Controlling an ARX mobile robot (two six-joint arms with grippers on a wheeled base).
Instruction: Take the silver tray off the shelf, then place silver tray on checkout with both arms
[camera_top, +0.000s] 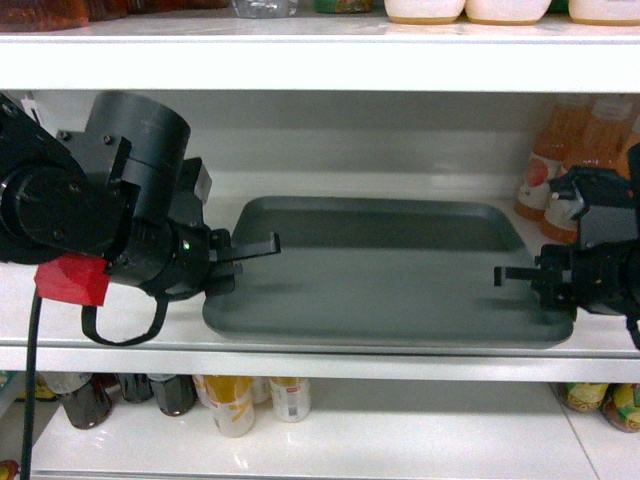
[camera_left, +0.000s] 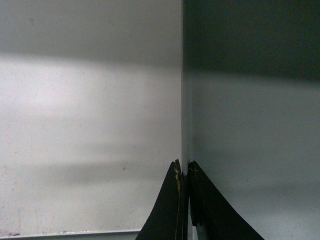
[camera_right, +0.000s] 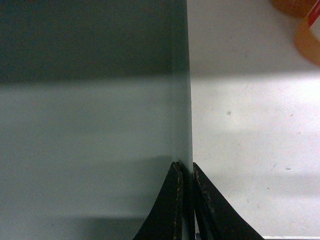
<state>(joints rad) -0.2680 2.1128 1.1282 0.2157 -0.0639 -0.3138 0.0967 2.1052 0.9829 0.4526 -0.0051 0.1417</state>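
The silver tray (camera_top: 390, 270) lies flat on the white shelf (camera_top: 320, 362), its front edge close to the shelf's lip. My left gripper (camera_top: 240, 263) is shut on the tray's left rim, one finger above and one below. In the left wrist view the gripper (camera_left: 184, 165) pinches the rim, with the tray (camera_left: 250, 125) to its right and the shelf (camera_left: 90, 125) to its left. My right gripper (camera_top: 530, 280) is shut on the right rim. The right wrist view shows that gripper (camera_right: 186, 167) clamping the tray (camera_right: 90, 125) edge, with the shelf (camera_right: 250, 150) on the right. The checkout is out of view.
Orange drink bottles (camera_top: 560, 170) stand at the back right of the shelf, close to my right arm, and show in the right wrist view as bottles (camera_right: 307, 35). An upper shelf board (camera_top: 320, 60) hangs low overhead. Bottles (camera_top: 230, 400) and jars (camera_top: 600, 400) stand on the board below.
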